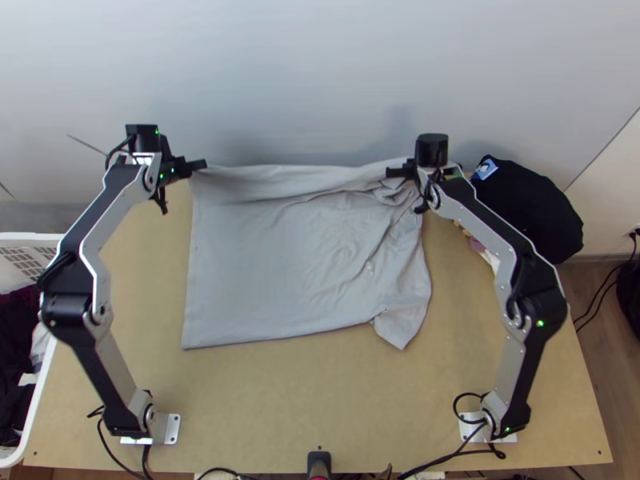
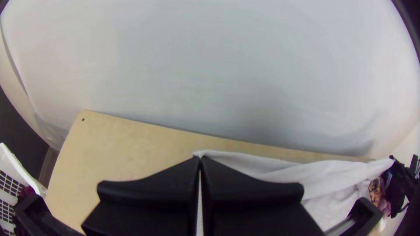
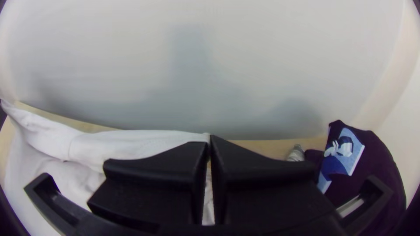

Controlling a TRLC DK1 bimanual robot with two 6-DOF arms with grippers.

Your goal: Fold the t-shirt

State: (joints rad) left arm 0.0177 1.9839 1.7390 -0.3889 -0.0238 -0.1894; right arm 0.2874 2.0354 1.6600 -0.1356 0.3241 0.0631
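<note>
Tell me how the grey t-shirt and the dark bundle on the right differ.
The t-shirt is pale grey; the dark bundle is near black with a blue patch. The t-shirt lies mostly spread, whereas the dark bundle is heaped up. Both look like fabric.

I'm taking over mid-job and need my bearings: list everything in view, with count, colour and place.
T-shirt: one, light grey, on the table, far edge gripped
Table: one, light wood, under the shirt
Dark cloth bundle: one, blue patch, table's far right
Basket: one, white, left of the table
Clothes: count unclear, mostly dark, in the basket
Cables: several, black, around the bases
Wall: one, pale, behind the table
Left gripper: one, black, shirt's far left corner
Right gripper: one, black, shirt's far edge, rightward
</note>
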